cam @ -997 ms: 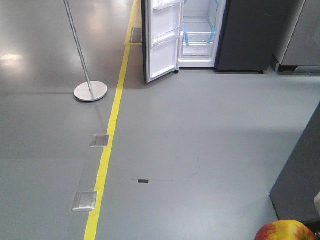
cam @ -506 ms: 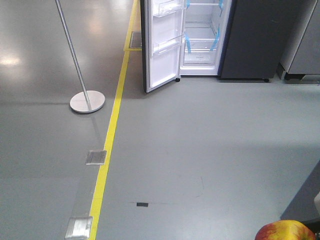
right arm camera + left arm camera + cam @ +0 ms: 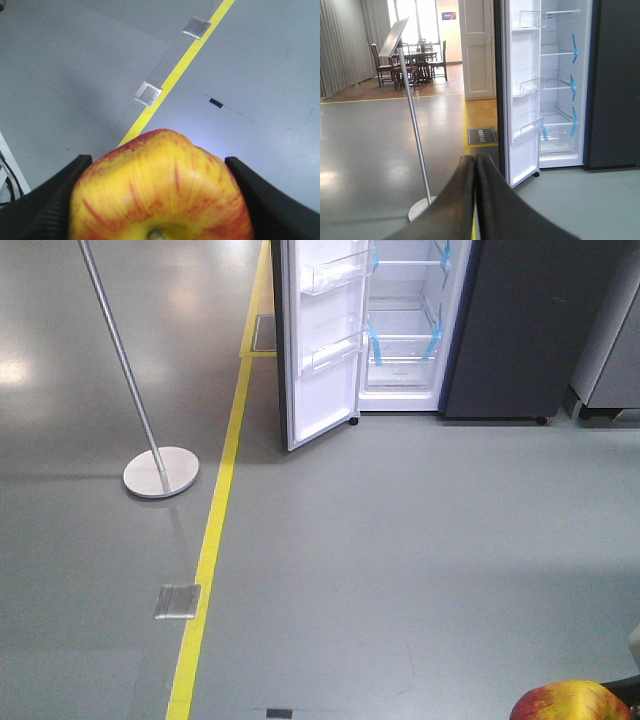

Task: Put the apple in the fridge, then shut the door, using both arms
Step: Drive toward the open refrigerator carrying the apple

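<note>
While the apple sits clamped between the two black fingers of the right claw, its stem end faces the wrist camera and its rounded top points out over the floor. It is round, so no long axis matters. It is carried in the air, well apart from any shelf, and shows at about 5 o'clock at the bottom edge of the front view.

The left claw is pressed together with nothing in it, aimed at the fridge.

The fridge stands far ahead at 12 to 1 o'clock. Its door is swung wide toward the robot on the 11 o'clock side, leaving the white shelves open to view. From the apple the opening lies ahead and toward 11 o'clock, so the right arm is the one to deliver, and the free left arm sits on the door's side for the closing push.

Bare floor lies between robot and fridge. A yellow line runs along the 10 o'clock side, with a pole stand beyond it, well apart from the door's outer face.
</note>
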Motion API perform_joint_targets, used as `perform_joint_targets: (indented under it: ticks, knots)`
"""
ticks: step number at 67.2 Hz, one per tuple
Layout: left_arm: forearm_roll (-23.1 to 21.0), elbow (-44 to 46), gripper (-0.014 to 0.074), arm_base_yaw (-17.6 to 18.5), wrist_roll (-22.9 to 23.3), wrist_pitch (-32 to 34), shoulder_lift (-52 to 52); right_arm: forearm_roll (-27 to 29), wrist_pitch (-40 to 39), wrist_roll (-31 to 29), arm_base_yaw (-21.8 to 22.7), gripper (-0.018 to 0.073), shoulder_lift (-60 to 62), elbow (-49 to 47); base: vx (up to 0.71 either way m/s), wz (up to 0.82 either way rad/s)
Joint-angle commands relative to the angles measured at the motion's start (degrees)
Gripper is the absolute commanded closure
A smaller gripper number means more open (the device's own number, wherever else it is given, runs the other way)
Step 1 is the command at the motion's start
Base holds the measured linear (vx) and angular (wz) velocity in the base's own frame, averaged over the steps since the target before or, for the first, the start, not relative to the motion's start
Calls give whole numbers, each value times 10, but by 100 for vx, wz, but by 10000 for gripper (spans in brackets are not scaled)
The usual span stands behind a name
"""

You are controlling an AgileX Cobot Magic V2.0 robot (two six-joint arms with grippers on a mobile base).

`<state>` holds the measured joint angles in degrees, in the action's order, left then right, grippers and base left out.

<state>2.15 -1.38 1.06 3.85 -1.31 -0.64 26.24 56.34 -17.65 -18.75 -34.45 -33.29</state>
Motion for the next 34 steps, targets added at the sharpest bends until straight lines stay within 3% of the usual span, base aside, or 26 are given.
perform_joint_targets:
  ticks: [1, 34]
  knots:
    - [-5, 10, 603, 1, 0, 41, -8, 17, -28, -3, 0, 536, -1, -16, 34, -2]
    - [-5, 10, 603, 1, 0, 41, -8, 17, -28, -3, 0, 536, -1, -16, 33, -2]
